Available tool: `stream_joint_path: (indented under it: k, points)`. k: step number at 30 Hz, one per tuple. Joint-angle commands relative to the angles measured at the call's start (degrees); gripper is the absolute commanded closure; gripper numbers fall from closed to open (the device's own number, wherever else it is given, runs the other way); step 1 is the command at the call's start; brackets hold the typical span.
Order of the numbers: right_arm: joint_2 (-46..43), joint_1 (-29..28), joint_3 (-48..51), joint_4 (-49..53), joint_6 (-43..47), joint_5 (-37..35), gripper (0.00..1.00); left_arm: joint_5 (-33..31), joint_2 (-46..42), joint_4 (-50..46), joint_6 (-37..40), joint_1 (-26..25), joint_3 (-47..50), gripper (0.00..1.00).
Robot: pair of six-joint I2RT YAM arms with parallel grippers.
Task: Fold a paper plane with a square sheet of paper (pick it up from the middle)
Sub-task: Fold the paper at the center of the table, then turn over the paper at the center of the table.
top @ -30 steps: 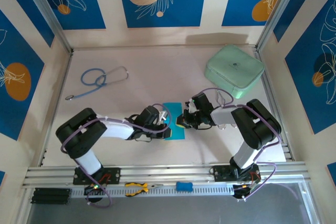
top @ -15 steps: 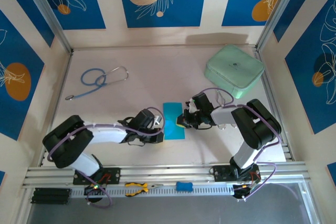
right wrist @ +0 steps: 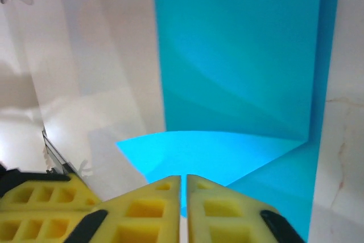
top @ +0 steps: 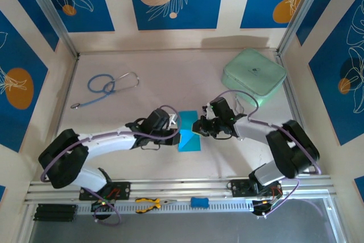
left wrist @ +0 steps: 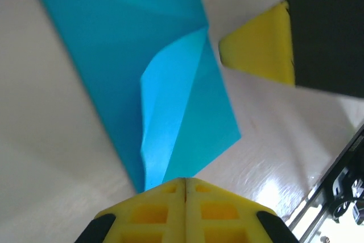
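Note:
The square sheet of paper (top: 192, 142) lies as a cyan-blue creased rectangle mid-table, with one corner flap raised and paler (left wrist: 170, 101). My left gripper (top: 175, 124) sits at the sheet's left edge. In the left wrist view its jaws (left wrist: 185, 181) are pressed fully together at the flap's lower end. My right gripper (top: 199, 127) is at the sheet's right edge. In the right wrist view its tips (right wrist: 183, 179) show only a hairline gap, and the curved flap (right wrist: 216, 152) runs into them. One right finger (left wrist: 259, 44) shows beside the paper.
A mint-green case (top: 253, 76) stands at the back right. A blue-tubed stethoscope (top: 111, 86) lies at the back left. Yellow-handled pliers (top: 149, 203) and a small blue block (top: 199, 202) rest on the front rail.
My left gripper has moved from the sheet's near-left corner away along its left edge, with the arm stretched out. A pale triangular flap now stands up on the paper. The right arm shifted slightly.

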State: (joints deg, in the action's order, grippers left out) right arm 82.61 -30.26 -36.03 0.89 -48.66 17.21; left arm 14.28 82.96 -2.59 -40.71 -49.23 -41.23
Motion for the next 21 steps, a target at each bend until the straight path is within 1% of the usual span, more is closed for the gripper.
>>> stream_joint_path:
  k: [1,4,8,14,21]
  points:
    - [-5.9,-0.2,2.2,5.8,-0.5,-3.6,0.84,0.3,3.6,-1.3,2.8,0.5,-3.9,0.91]
    - [-10.6,-0.3,5.2,7.4,-2.8,-4.7,0.80,0.6,6.5,-1.5,3.6,0.8,-6.8,0.91]
    - [-13.8,-0.4,8.1,8.0,-5.5,-4.5,0.78,1.7,9.6,-1.3,4.5,1.5,-9.1,0.90]
    - [-14.3,-1.2,9.1,8.0,-6.9,-4.1,0.78,3.3,13.5,-1.6,5.7,2.2,-11.5,0.90]
    - [-13.4,-1.8,8.2,9.2,-7.3,-3.2,0.77,2.4,16.1,-3.5,7.5,2.6,-12.9,0.90]
